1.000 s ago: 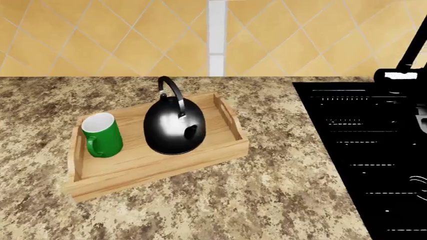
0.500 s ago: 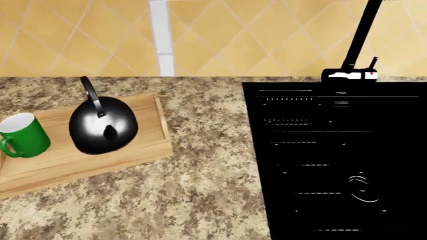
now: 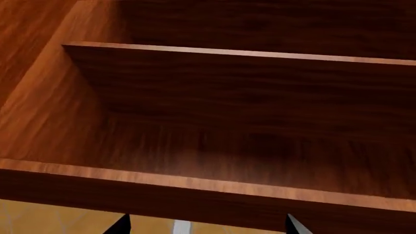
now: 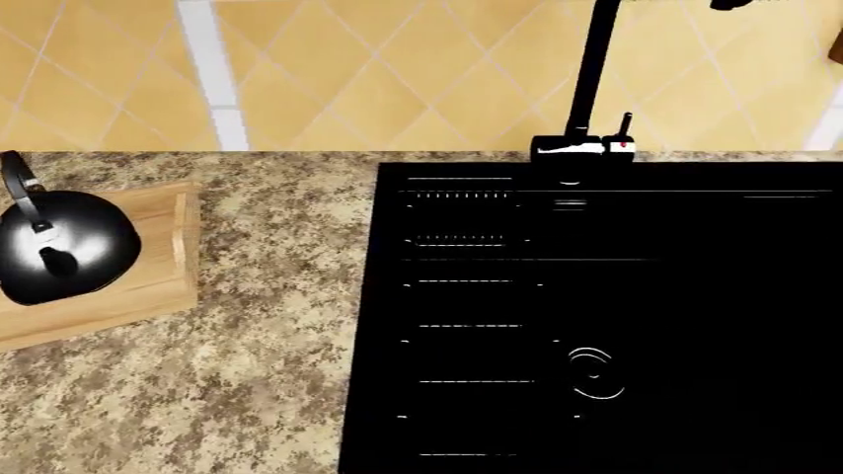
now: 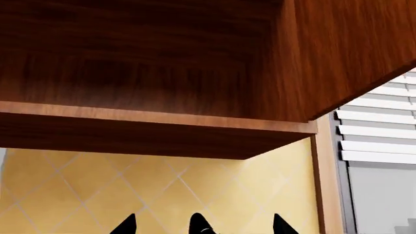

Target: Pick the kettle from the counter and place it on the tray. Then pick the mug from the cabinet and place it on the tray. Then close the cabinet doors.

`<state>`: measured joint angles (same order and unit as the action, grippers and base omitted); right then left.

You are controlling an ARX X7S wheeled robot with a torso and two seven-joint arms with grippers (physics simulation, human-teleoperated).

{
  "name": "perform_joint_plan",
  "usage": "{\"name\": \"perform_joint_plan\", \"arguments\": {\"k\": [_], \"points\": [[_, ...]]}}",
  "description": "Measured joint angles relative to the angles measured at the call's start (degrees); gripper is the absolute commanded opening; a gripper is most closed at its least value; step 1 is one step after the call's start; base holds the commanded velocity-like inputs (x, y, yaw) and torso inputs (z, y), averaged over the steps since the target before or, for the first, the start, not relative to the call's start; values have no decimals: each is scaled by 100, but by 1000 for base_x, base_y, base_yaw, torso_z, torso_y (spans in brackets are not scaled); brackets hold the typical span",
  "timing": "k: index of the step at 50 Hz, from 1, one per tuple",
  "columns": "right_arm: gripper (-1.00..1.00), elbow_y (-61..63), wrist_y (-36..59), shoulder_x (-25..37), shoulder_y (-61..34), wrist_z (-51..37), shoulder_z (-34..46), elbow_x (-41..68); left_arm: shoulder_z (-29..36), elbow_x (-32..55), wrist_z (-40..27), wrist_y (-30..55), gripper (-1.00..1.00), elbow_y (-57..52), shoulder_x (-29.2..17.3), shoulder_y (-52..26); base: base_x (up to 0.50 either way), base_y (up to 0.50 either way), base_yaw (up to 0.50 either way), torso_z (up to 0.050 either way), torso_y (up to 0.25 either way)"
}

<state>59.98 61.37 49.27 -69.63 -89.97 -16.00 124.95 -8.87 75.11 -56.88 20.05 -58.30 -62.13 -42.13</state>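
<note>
Head view: the kettle (image 4: 59,247) sat on the tray (image 4: 156,267) at the far left edge of the frame, black arched handle up. Only the right end of the tray showed. The mug was out of frame, so its place could not be told. The tray rested on the counter (image 4: 251,365), speckled granite running from the tiled wall forward. Right of it lay the flat black sink (image 4: 606,316), with a black faucet (image 4: 589,89) rising at its back edge against the yellow diamond-tiled backsplash (image 4: 395,69). Neither arm appeared in this view.

Left wrist view: the camera looked up into the open cabinet (image 3: 215,122), dark reddish wood, with one shelf (image 3: 240,53) across the interior and the front lip of the cabinet floor nearest the lens. No mug seen on the parts that showed. The left gripper (image 3: 205,226) showed only as two dark fingertips at the frame edge, set well apart with nothing between them: jaws wide.

Right wrist view: the underside and right side wall of the cabinet (image 5: 195,73), tiled wall below it, and a window with white blinds (image 5: 380,126) beside it. The right gripper (image 5: 198,226) showed two dark fingertips at the frame edge, set well apart
</note>
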Motion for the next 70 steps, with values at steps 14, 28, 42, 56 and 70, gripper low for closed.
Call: {"name": "perform_joint_plan", "arguments": {"k": [14,28,42,56,70], "points": [[100,0,92,-62,93,0,-124,6,-24,-106,44,-59,100,11,35,172,-1,-500,0,0,0],[100,0,124,-71,126,0,-184,16,-12,-191,60,-101,100,11,61,284,-1,-500,0,0,0],[100,-4,-111,272,-121,0,274,-122,-9,-254,93,-155,100,30,80,403,0,-179,0,0,0],[100,-714,-945,1655,-3763,2,4294,-606,-51,-255,118,-213,100,56,53,479,0,0,0,0,0],[100,-2193,401,1223,-5843,56,5157,-1308,-105,-189,116,-274,100,72,-2,497,0,0,0,0,0]]}}
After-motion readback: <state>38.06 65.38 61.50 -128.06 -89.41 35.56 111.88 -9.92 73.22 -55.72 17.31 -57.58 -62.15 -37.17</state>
